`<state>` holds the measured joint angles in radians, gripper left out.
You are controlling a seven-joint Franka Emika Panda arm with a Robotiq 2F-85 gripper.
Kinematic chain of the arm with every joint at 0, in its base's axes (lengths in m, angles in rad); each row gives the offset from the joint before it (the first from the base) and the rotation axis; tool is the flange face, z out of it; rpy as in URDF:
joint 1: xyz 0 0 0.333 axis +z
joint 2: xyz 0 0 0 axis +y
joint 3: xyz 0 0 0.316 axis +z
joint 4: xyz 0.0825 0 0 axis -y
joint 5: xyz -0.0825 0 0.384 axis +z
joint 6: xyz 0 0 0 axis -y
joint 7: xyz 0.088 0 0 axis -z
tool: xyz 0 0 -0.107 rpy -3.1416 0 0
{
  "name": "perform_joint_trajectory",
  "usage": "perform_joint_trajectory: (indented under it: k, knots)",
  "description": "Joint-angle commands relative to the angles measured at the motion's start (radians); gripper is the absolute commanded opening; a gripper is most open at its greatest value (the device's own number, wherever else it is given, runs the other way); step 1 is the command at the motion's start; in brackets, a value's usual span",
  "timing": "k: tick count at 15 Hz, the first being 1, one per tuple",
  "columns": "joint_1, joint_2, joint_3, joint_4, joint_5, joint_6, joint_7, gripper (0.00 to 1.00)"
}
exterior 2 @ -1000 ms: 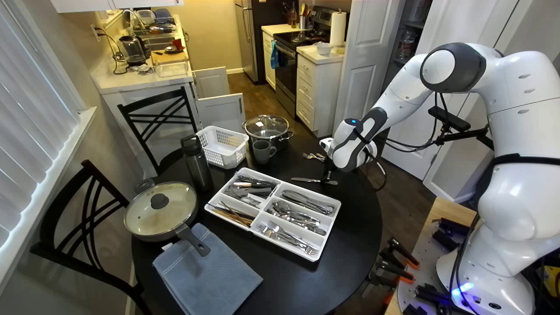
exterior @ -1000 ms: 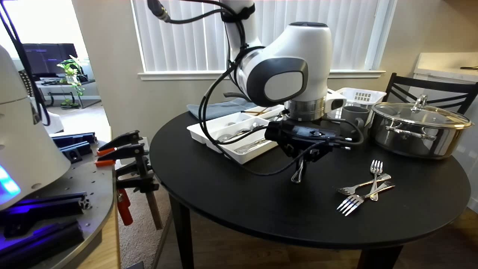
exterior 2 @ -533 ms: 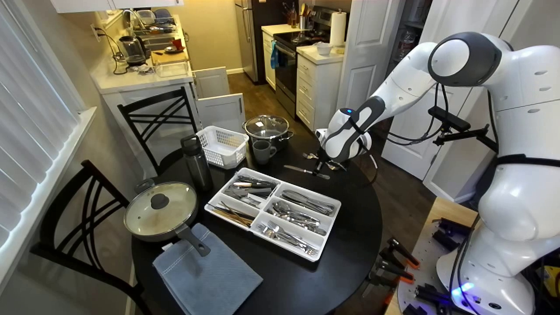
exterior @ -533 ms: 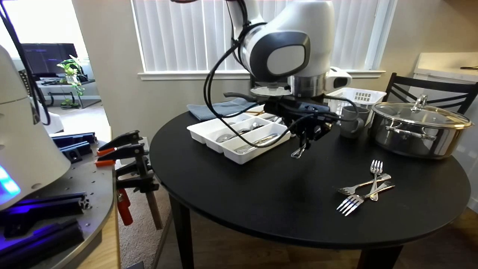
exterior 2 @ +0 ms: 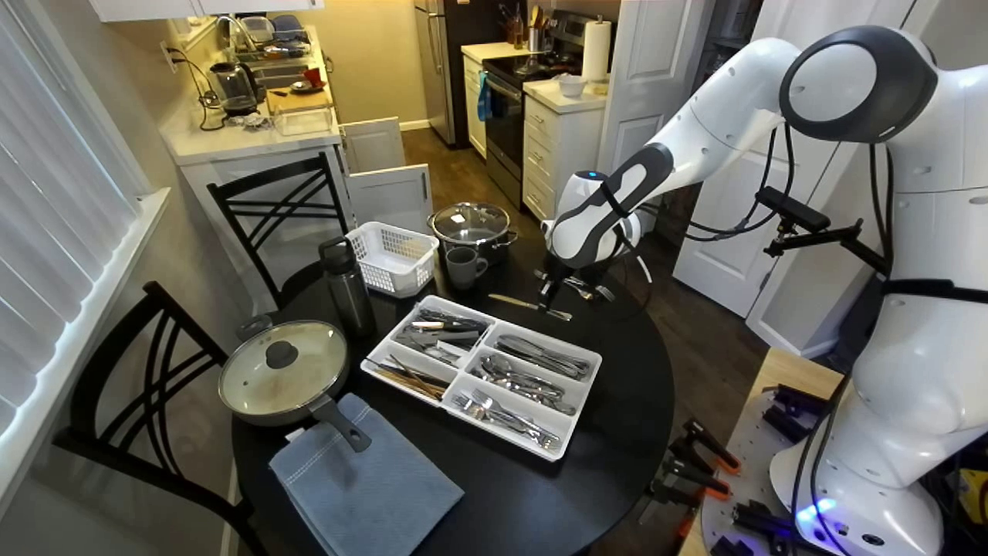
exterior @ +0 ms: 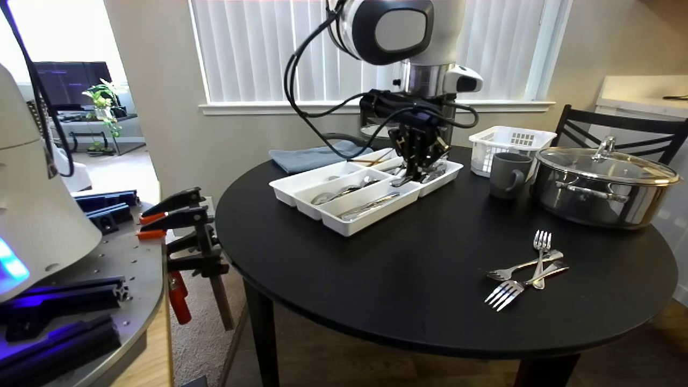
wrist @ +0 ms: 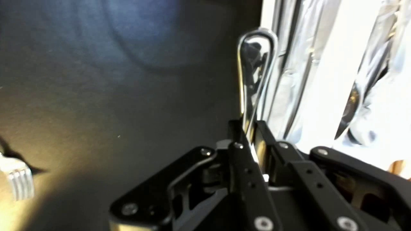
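Aloft over a round black table (exterior: 457, 301), at the edge of a white cutlery tray (exterior: 384, 210), with a table knife (wrist: 255, 80) in a firm grip.

Shared on that tabletop with a folded blue cloth (exterior 2: 378, 479) under the handle of a lidded pan (exterior 2: 284, 378), then with a steel pot (exterior: 596, 207) near a white basket (exterior 2: 403, 276). Overhung by the black gripper (wrist: 249, 123), with jaws nearly together, pressed against both sides of the knife's handle. Followed, just beside the pot, by a grey mug (exterior 2: 463, 269). Filled, inside the tray, with knives (exterior 2: 544, 357), spoons (exterior 2: 525, 382) and forks (exterior 2: 505, 421) in separate compartments; strewn, apart from the tray, with three crossed forks (exterior: 539, 267). Clasped there, clear of the tabletop, with the knife's rounded handle end alongside the tray's knives in the wrist view.
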<state>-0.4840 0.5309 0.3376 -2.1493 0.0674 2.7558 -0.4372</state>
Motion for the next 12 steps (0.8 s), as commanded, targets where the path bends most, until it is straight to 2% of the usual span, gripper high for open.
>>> perform_joint_trajectory:
  k: [1, 6, 9, 10, 11, 12]
  knots:
    - [0.081, -0.06, -0.041, -0.033, 0.093, -0.136, 0.023, 0.03]
    - [0.211, -0.059, -0.147, -0.025, 0.083, -0.279, 0.074, 0.03]
    - [0.262, -0.051, -0.199, -0.017, 0.072, -0.3, 0.087, 0.03]
    - [0.273, -0.049, -0.211, -0.021, 0.055, -0.28, 0.063, 0.08]
    - [0.277, -0.047, -0.218, -0.019, 0.049, -0.278, 0.046, 0.38]
    - [0.272, -0.051, -0.215, -0.024, 0.054, -0.263, 0.019, 0.4]
